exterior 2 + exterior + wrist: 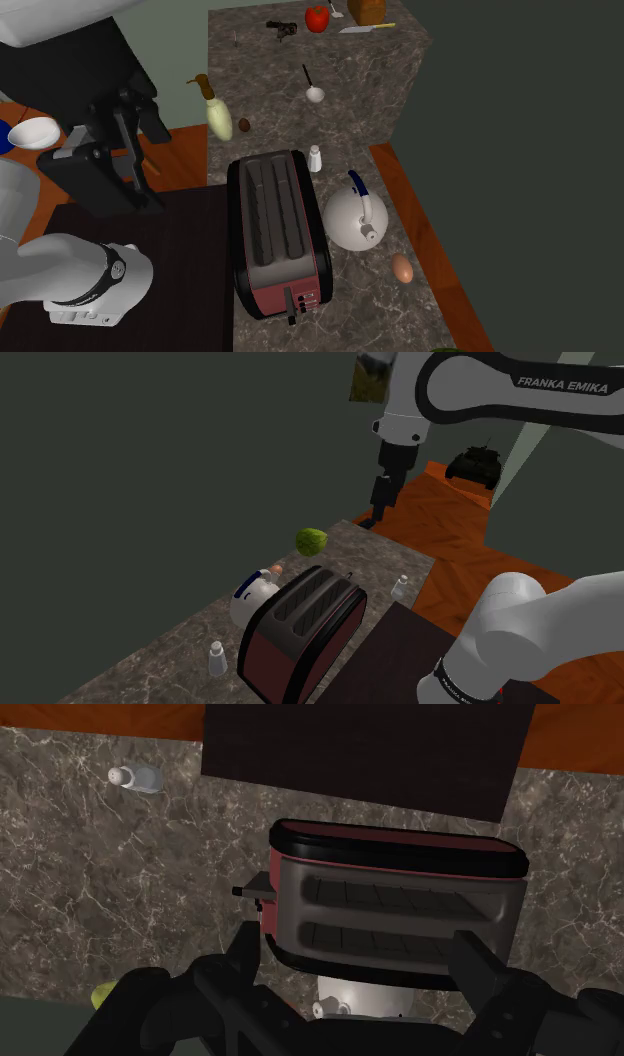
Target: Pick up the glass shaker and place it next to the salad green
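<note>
Brand lettering on the white arm (pixel 470 397)

In the shoulder view, "FRANKA EMIKA" stands in white capitals (pixel 562 384) on the dark band of the arm's upper link, at that view's upper right, running along the link. A dark ring (pixel 452 686) round the arm's lower joint, at the same view's lower right, carries a line of small white lettering, too small to read. In the second exterior view such a ring bears a small pale round mark and tiny letters, also illegible. The red toaster (pixel 275 230) on the counter (pixel 400 100) shows a few pale marks on its near end panel; they cannot be read.
</note>
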Controlling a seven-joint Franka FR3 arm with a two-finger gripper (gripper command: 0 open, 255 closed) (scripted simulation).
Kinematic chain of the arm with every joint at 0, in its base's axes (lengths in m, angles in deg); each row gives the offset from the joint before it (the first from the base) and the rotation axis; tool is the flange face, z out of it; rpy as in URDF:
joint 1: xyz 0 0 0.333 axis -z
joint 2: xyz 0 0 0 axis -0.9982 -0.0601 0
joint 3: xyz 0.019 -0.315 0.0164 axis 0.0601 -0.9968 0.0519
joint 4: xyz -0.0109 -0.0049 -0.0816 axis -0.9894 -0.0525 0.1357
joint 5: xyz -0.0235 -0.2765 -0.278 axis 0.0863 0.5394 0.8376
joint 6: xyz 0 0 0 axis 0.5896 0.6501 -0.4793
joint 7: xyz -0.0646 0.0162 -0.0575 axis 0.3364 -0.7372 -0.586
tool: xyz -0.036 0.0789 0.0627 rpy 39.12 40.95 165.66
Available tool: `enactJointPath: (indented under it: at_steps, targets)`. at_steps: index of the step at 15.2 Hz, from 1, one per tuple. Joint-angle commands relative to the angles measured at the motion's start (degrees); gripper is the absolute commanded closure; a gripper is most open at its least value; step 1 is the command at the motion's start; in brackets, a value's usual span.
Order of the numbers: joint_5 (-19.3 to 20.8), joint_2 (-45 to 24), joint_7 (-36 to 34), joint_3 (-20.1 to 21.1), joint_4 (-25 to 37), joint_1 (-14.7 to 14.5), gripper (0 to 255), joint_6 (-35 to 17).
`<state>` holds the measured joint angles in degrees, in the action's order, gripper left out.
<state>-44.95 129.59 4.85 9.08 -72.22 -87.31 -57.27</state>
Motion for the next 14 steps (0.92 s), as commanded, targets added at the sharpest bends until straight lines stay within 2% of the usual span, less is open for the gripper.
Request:
enactJointPath:
  at_steps: [1,8,14]
  targets:
    - [0.0,0.0,0.0,0.0,0.0,0.0,0,0.0]
    - [-3.0,-6.4,-5.9,5.5,-4.9,-2.0,0,-11.5]
    - [-4.3,-15.0,-11.0,10.3,-6.1,-3.4,0,-21.4]
